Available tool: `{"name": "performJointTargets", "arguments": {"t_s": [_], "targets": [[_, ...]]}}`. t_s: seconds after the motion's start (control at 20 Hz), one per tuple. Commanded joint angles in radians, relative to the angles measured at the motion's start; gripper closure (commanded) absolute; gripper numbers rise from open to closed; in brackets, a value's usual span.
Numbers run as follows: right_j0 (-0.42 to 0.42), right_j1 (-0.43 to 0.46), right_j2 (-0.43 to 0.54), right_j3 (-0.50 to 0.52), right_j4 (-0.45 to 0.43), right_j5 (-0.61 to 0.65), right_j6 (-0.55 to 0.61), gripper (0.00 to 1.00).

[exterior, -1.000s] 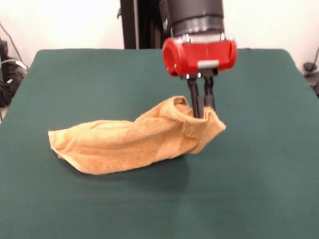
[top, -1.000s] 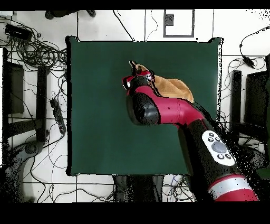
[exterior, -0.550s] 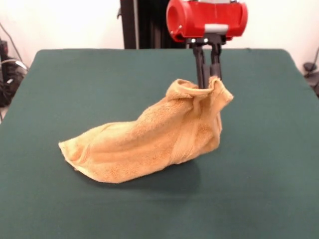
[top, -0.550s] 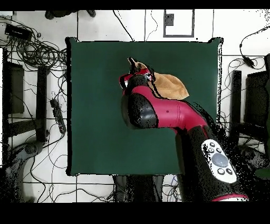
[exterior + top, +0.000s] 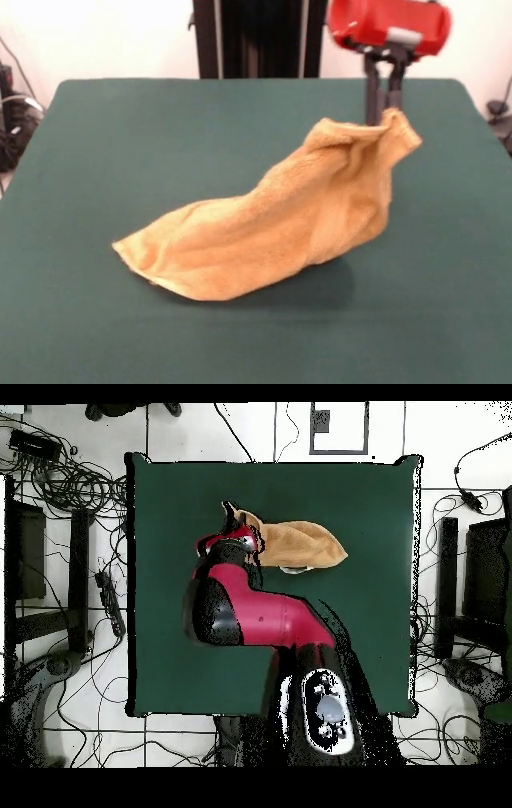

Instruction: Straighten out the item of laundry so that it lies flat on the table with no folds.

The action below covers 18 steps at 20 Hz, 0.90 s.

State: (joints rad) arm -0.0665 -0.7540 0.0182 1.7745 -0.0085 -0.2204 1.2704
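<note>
The orange-tan towel (image 5: 280, 220) is bunched and folded, its right end lifted off the green table (image 5: 120, 144) while its left end still rests on the cloth. My gripper (image 5: 383, 114) is shut on that raised end, its two black fingers hanging down from the red wrist. In the overhead view the towel (image 5: 300, 544) stretches to the right from the gripper (image 5: 236, 522), and the red arm covers the table just below it.
Green table (image 5: 370, 614) spreads wide on all sides of the towel. Cables and equipment lie on the floor beyond the table's edges in the overhead view. A black post (image 5: 248, 36) stands behind the far edge.
The gripper has risen and moved to the right in the front view, pulling the towel's held end up and dragging the rest of the towel along the table after it.
</note>
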Motion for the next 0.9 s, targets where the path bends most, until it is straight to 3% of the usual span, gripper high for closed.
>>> {"name": "performJointTargets", "arguments": {"t_s": [0.05, 0.4, 0.5, 0.65, 0.9], "targets": [[0.098, 0.024, -0.153, 0.083, 0.090, -0.219, 0.258, 1.00], [0.165, 0.009, -0.256, 0.127, 0.061, -0.451, 0.177, 1.00], [0.230, 0.048, -0.332, 0.143, 0.130, -0.595, 0.114, 1.00], [0.259, 0.114, -0.354, 0.165, 0.148, -0.702, 0.115, 1.00], [0.279, 0.224, -0.355, 0.153, 0.157, -0.766, 0.117, 1.00]]}}
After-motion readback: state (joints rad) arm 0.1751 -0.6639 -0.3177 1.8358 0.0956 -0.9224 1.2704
